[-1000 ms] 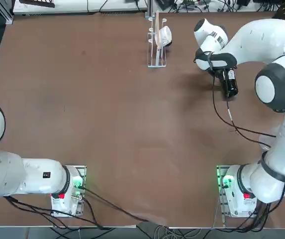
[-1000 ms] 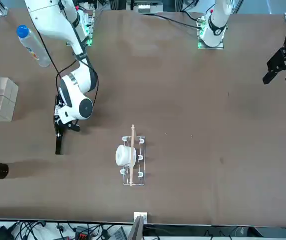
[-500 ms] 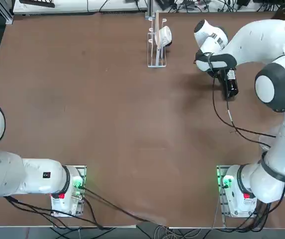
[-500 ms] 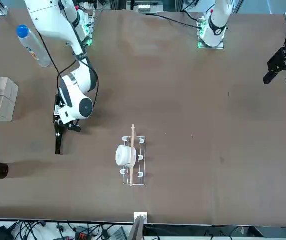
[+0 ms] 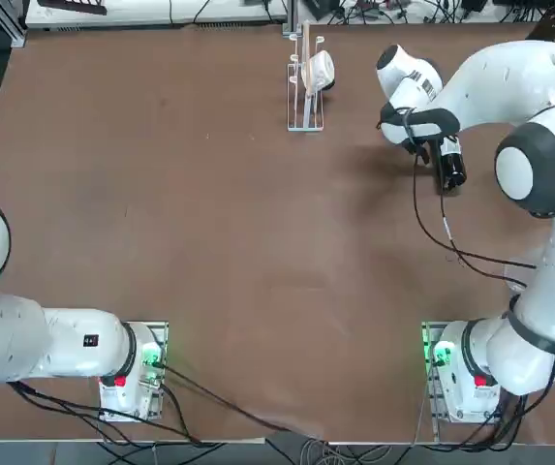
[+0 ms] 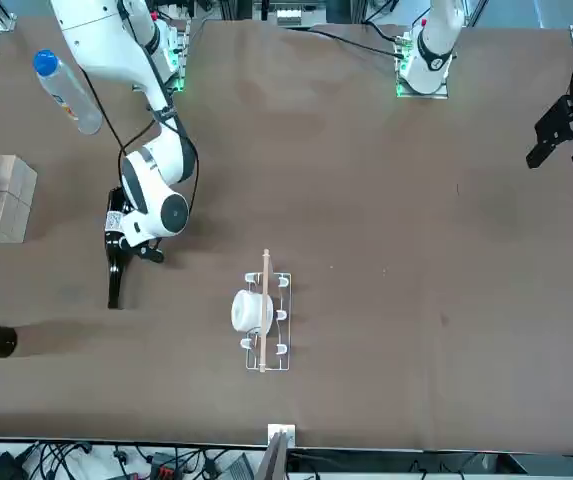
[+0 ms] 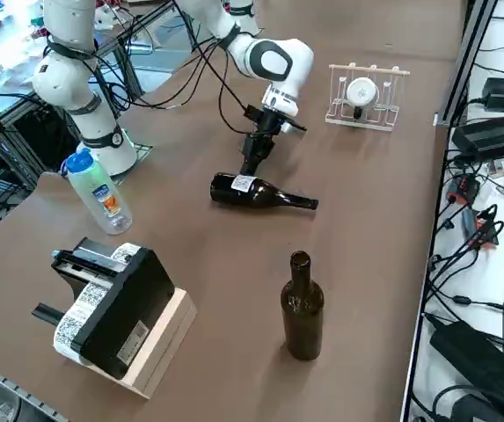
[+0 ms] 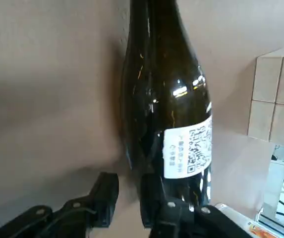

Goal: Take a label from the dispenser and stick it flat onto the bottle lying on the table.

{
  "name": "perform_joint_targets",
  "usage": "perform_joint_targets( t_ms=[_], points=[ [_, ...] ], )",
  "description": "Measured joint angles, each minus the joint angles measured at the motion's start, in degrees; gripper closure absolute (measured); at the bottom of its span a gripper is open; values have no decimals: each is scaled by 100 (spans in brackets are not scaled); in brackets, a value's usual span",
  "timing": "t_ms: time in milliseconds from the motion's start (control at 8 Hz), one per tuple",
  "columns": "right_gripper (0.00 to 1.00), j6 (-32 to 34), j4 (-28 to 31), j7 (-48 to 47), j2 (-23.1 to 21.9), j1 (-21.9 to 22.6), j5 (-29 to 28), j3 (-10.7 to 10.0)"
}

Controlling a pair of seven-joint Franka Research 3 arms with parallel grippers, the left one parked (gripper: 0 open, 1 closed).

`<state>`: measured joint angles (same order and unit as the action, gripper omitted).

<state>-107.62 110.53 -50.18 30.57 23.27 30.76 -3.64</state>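
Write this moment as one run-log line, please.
arm: right | end effector: at lying bottle, slightly open, empty | label: stuck on bottle

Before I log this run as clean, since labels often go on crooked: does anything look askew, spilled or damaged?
Nothing stands out. The label sits flat and square on the lying bottle, the right gripper close beside its body, fingers slightly apart. The dispenser stands upright; nothing is spilled.
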Motion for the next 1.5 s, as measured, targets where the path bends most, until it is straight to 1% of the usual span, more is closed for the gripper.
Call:
perform_joint_targets(
  t_ms=[500, 750, 1250, 1500],
  points=[
    [68, -36, -30, -154, 23, 17, -13, 26],
    [68, 13, -231, -171, -10, 25, -203, 47],
    [68, 690, -1194, -128, -61, 167, -635, 78],
    [68, 1170, -1693, 275, -156, 172, -733, 74]
  ],
)
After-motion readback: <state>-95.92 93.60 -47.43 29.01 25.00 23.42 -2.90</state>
